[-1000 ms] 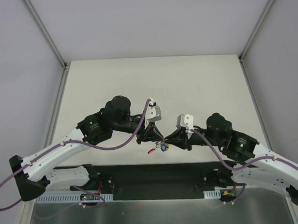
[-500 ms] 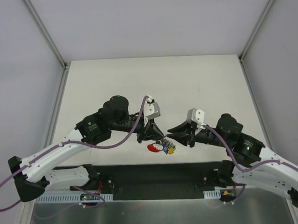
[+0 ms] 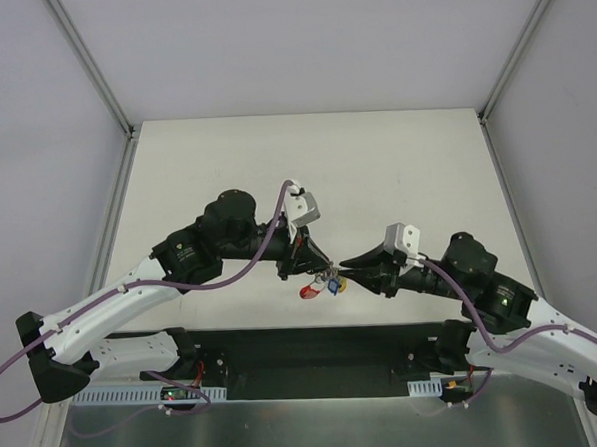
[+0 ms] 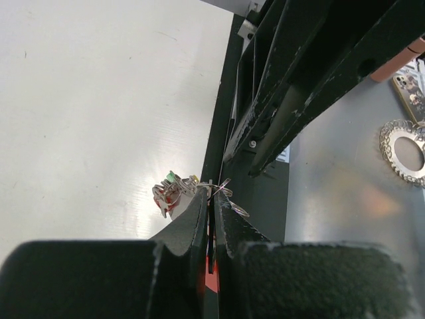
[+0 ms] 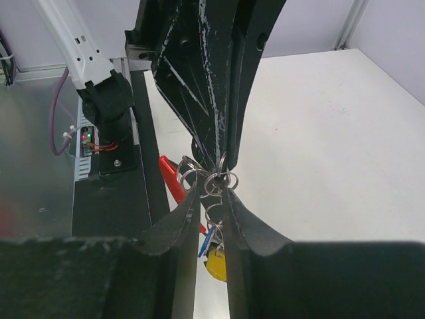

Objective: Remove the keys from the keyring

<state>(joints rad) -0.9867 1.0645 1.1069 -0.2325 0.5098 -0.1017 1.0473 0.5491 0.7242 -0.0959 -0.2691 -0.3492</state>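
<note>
Looking at the left gripper [image 4: 212, 193] first: pinched all the way closed on the keyring [image 5: 221, 179], reaching down onto it from above in the right wrist view. Got the right gripper [image 5: 212, 194] meeting it from the opposite side, jaws only narrowly apart with the little rings sitting in the gap. Can't tell whether actually clamping them or just straddling. Spotted the keys [image 3: 322, 284] dangling underneath, red, blue and yellow heads, up in the air between both tips, over the near edge of the table [image 3: 375, 159]
</note>
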